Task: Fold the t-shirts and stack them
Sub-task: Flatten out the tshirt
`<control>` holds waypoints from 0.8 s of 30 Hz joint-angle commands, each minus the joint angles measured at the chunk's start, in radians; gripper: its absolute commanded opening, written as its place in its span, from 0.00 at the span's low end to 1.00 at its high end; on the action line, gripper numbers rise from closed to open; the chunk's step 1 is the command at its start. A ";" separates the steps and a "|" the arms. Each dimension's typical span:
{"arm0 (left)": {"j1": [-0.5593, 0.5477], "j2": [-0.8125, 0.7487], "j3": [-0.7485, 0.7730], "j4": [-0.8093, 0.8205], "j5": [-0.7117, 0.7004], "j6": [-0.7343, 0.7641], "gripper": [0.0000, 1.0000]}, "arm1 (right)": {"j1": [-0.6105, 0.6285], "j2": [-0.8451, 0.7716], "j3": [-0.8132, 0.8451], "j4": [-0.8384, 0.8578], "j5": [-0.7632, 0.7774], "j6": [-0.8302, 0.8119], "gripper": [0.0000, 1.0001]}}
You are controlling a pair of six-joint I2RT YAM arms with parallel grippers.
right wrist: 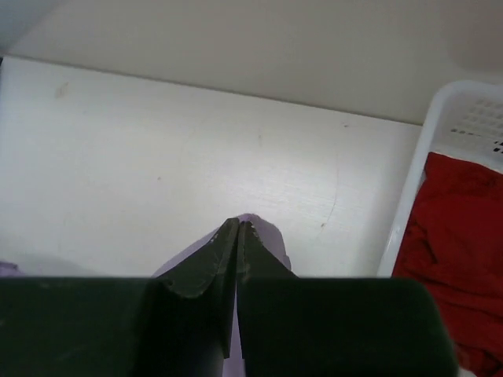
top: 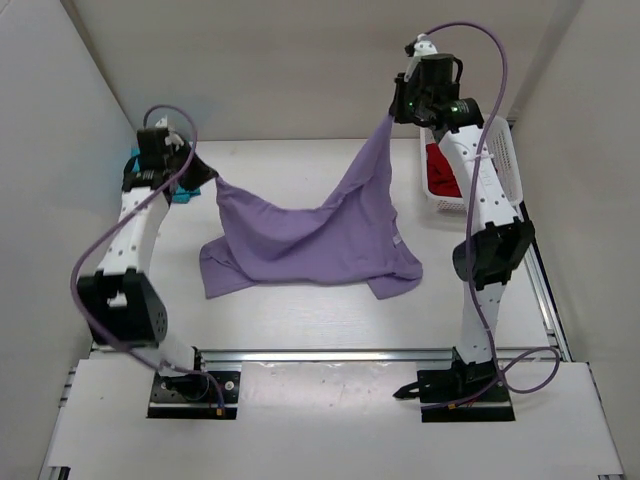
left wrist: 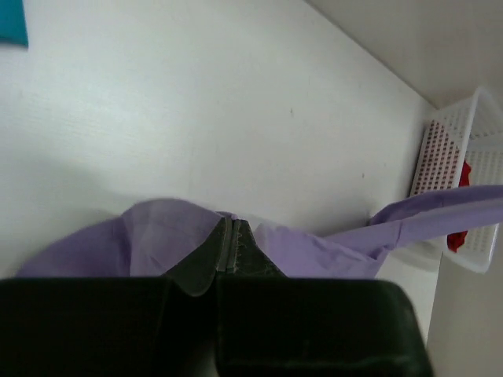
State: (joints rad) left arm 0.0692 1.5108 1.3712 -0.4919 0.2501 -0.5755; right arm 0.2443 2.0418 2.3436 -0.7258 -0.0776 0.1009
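From the overhead camera, the lavender t-shirt (top: 310,235) hangs stretched between two arms above the white table (top: 300,320). The left hand (top: 205,178) pinches one corner low and near the far-left side; the right hand (top: 393,116) lifts the other corner higher, near the back wall. The cloth sags in the middle, and its lower hem and one sleeve lie on the table. Held this way, the shirt appears to be getting spread out flat before a fold. A teal t-shirt (top: 180,192) peeks out behind the left arm, and a red t-shirt (top: 441,170) sits in the white basket (top: 505,160) at the far right.

The left wrist camera shows what the overhead cannot: the left hand's dark fingertips (left wrist: 228,251) are pressed fully together with lavender cloth (left wrist: 157,236) bunched around them. A taut band of the shirt runs off toward the basket (left wrist: 452,149), and a sliver of teal (left wrist: 12,22) shows at the top-left corner.

The right wrist camera confirms the same closed pinch on the other side: the fingertips (right wrist: 236,247) meet, with a small tuft of lavender (right wrist: 263,236) showing just beyond them. It also gives the clearest look at the red shirt (right wrist: 452,236), crumpled inside the basket (right wrist: 416,181) and not yet folded.
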 commanded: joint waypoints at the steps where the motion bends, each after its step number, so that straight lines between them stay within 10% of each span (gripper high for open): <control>1: 0.007 0.093 0.282 0.024 -0.011 0.002 0.00 | -0.072 -0.040 0.161 0.147 -0.064 0.065 0.00; 12: 0.225 0.105 0.637 0.107 0.133 -0.185 0.00 | -0.031 -0.337 0.047 0.542 0.107 -0.013 0.00; 17: 0.244 0.065 0.484 0.144 0.136 -0.166 0.00 | -0.036 -0.432 -0.205 0.450 0.134 -0.055 0.00; 24: 0.175 -0.245 -0.081 0.249 -0.050 -0.055 0.00 | -0.002 -0.846 -1.098 0.574 0.211 0.031 0.00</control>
State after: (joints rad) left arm 0.2749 1.4292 1.4895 -0.2771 0.3084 -0.6979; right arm 0.2169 1.2888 1.5131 -0.1513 0.0711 0.0811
